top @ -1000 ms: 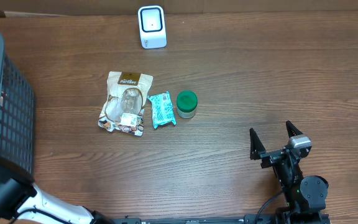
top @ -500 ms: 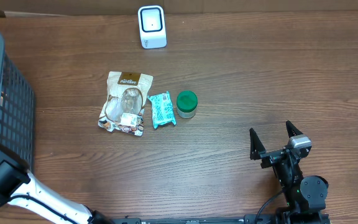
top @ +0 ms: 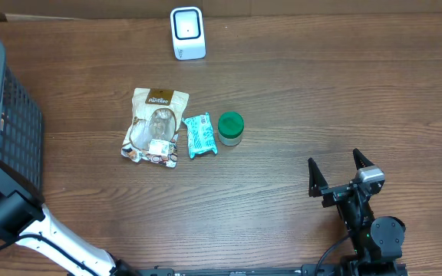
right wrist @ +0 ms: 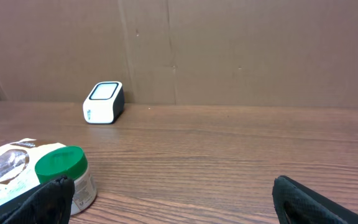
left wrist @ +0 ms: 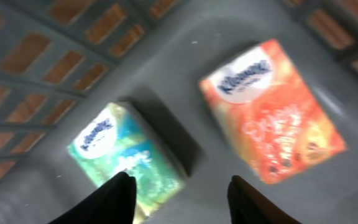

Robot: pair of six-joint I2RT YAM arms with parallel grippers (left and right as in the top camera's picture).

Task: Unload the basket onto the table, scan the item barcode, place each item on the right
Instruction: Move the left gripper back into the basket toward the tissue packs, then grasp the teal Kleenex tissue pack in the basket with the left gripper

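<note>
two arms, 1 job: get an item's barcode in front of the scanner (top: 188, 32). overhead: scanner stands at the far edge of the surface (top: 298, 92), dark window showing, so whatever gets read must be carried over to it. mid-surface lie a snack bag (top: 156, 126), a teal packet (top: 199, 135) touching its side and a green-lid jar (top: 231, 128) just beside that; none of them blocks the scanner's front. left arm (top: 6, 218) reaches into the basket (top: 10, 107) at far left. right gripper (top: 334, 157) sits near the front edge, well apart from everything. left wrist: left gripper (left wrist: 180, 180) hangs over the basket floor, fingers (left wrist: 117, 199) partly spread w/ nothing clamped btw them. green tissue pack (left wrist: 126, 158) lies right under one finger, orange tissue pack (left wrist: 272, 112) near it w/ a gap btw, both logo-up, so barcodes are prob underneath; none visible. green pack looks like the pick, not certain. basket walls would hem in any lift. right wrist: fingers spread wide, empty, pointing across twd the scanner, prob just waiting; jar and bag at lower edge, nothing in the way.
</note>
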